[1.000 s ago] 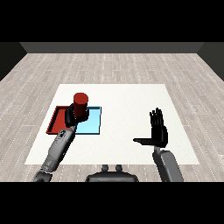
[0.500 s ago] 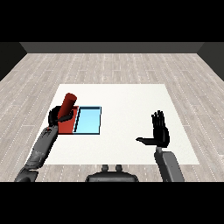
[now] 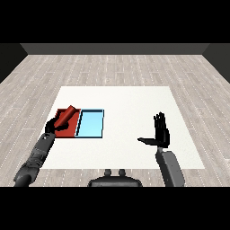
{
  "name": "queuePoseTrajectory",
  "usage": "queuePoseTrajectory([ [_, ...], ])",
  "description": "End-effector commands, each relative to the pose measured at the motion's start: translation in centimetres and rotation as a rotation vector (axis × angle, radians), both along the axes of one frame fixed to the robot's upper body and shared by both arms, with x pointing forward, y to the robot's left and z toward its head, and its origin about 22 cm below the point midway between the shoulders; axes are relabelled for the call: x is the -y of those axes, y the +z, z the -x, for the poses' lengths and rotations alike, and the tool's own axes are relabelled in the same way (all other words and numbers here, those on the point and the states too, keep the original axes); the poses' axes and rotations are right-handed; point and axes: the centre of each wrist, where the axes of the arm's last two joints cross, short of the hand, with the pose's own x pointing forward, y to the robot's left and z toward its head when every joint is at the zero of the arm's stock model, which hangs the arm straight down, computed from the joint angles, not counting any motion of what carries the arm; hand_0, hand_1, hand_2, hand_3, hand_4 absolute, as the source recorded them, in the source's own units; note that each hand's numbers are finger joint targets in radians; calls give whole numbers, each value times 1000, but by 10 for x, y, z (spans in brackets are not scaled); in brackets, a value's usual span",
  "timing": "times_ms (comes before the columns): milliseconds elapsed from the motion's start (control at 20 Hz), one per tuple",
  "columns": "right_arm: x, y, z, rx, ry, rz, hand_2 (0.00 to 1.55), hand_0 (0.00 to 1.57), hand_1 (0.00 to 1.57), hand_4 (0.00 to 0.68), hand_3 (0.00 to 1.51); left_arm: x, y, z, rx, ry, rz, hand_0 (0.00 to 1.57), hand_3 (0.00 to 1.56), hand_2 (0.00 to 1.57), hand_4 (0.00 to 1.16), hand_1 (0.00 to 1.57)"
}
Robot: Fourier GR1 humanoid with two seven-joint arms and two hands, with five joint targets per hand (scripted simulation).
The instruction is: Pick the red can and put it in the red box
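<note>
Both hands differ: left hand (image 3: 53,125) curls round the tilted red can (image 3: 66,115) over the red tray (image 3: 72,130); right hand (image 3: 160,134) spread wide.

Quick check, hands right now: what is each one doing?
Left hand: shut on the red can, tilted over the red tray.
Right hand: open, fingers straight, holding nothing.

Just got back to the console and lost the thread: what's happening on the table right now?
The robot's left hand is curled round the red cylindrical can, holding it tilted over the flat red tray. The can has not been released yet. The light blue tray lies right beside the red one, nothing visible in it. The right hand hangs open over the white table, away from both trays and holding nothing.
</note>
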Motion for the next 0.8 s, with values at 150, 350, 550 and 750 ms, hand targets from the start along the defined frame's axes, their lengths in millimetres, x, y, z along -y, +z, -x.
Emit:
queuePoseTrajectory([
  [150,-1,-16,-12,10,-13,15,0,0,0,0,0,8,-40,19,-149,-39,34,879,776,925,517,879],
  [350,-12,-13,-20,29,10,6,0,0,0,0,0,7,-37,15,-303,-113,-1,0,0,0,0,0],
  [550,-12,-20,-10,15,12,-5,0,0,0,0,0,-6,-9,-3,-84,-7,94,0,0,0,0,0],
  [750,-6,-15,-16,37,36,-27,0,0,0,0,0,10,9,-22,379,-67,341,0,0,0,0,0],
])
